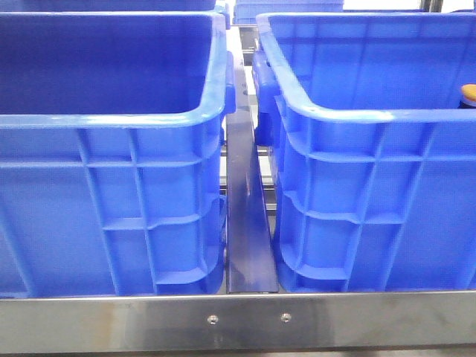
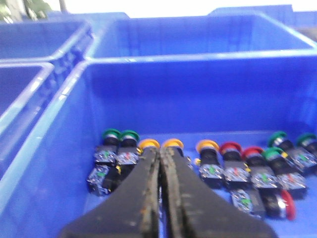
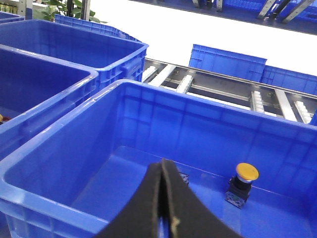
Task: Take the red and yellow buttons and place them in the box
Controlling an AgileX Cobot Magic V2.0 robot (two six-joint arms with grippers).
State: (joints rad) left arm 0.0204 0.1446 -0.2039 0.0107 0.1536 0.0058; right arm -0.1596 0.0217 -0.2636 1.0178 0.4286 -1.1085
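In the left wrist view my left gripper (image 2: 161, 152) is shut with nothing seen between its fingers. It hangs over a row of push buttons on a blue crate's floor (image 2: 69, 198). Yellow buttons (image 2: 207, 146) lie just past the fingertips, with red buttons (image 2: 231, 148) beside them. In the right wrist view my right gripper (image 3: 162, 164) is shut and empty above the box (image 3: 49, 196). One yellow button (image 3: 246, 172) stands on that box's floor. A small part (image 3: 184, 178) peeks out behind the fingers. An orange-yellow cap (image 1: 468, 94) shows at the right crate's rim in the front view.
Two deep blue crates, left (image 1: 111, 193) and right (image 1: 372, 201), stand side by side behind a metal rail (image 1: 238, 320), with a narrow gap (image 1: 249, 216) between them. Green buttons (image 2: 112, 133) lie among the others. More blue crates (image 3: 74, 44) and a roller conveyor (image 3: 267, 96) stand beyond.
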